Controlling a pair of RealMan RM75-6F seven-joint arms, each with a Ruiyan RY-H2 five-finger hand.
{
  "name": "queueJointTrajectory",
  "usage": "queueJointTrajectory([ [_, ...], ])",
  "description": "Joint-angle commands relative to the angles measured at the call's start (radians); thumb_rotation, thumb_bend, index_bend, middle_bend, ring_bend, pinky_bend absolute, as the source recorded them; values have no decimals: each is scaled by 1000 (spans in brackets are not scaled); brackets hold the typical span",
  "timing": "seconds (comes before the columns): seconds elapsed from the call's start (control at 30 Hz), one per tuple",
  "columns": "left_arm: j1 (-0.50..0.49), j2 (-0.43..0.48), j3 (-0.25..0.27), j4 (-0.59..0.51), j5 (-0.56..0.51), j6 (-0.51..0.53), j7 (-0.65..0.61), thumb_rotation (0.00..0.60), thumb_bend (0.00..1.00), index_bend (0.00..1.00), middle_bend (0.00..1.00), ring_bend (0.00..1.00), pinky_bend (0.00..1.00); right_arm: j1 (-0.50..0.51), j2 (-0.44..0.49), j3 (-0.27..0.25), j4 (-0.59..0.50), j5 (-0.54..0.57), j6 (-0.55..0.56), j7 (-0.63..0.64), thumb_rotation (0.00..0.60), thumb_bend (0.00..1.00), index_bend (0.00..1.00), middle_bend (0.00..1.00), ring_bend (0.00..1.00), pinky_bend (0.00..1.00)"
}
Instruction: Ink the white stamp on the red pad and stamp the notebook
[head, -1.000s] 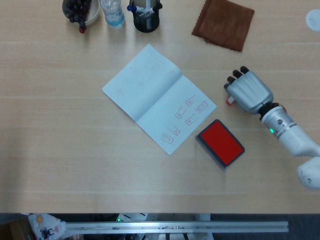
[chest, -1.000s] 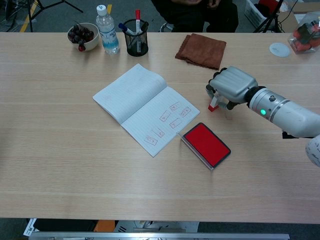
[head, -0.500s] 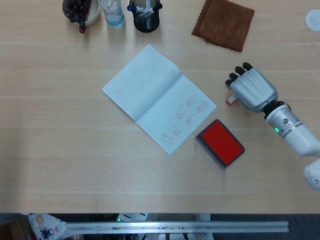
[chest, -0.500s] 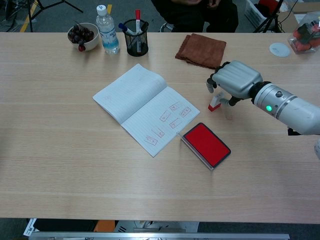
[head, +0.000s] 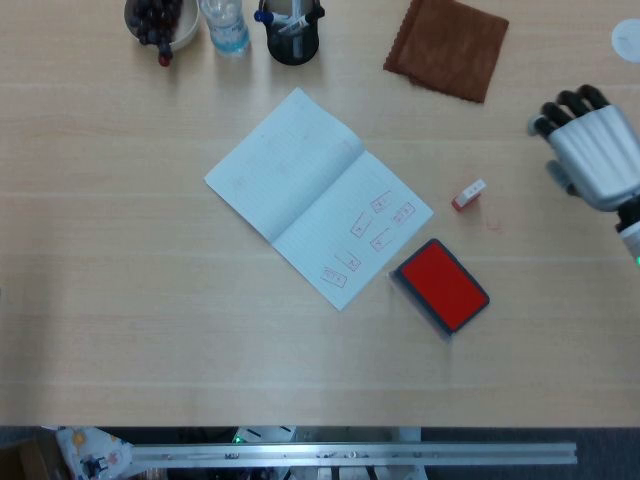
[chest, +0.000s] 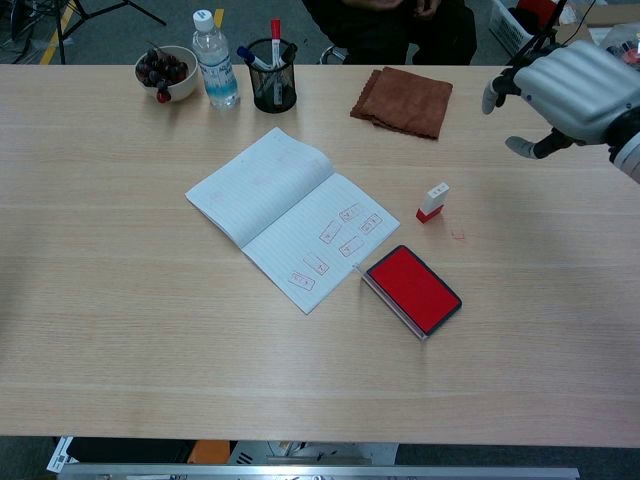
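Note:
The white stamp (head: 468, 194) (chest: 433, 202) with its red base stands alone on the table, just right of the open notebook (head: 316, 194) (chest: 290, 215). Several red stamp marks show on the notebook's right page. The red ink pad (head: 441, 285) (chest: 412, 289) lies open near the notebook's lower right corner. My right hand (head: 594, 150) (chest: 565, 92) hovers raised at the far right, well away from the stamp, fingers loosely spread and holding nothing. The left hand is out of both views.
A brown cloth (head: 447, 45) (chest: 402, 100) lies at the back. A pen cup (head: 293, 31) (chest: 271, 74), a water bottle (chest: 216, 60) and a bowl of dark fruit (chest: 166, 72) stand at the back left. A small red ink smudge (chest: 457, 236) marks the table by the stamp.
My right hand let go of the stamp, which now stands free on the table, and drew back up and to the right.

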Motion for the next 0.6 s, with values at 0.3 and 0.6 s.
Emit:
queueJointTrajectory([
  [0.3,-13,-40,-17,25,45,44,4,600,276,170,139,218,134,-263,209,-55,-114,23,273,54,600,331,550,484,355,338],
  [0.6,-10,-66,-20,31,77,85,7,600,276,170,140,218,134,-379,262,-87,-104,-2,356,138,600,332,586,490,357,338],
])
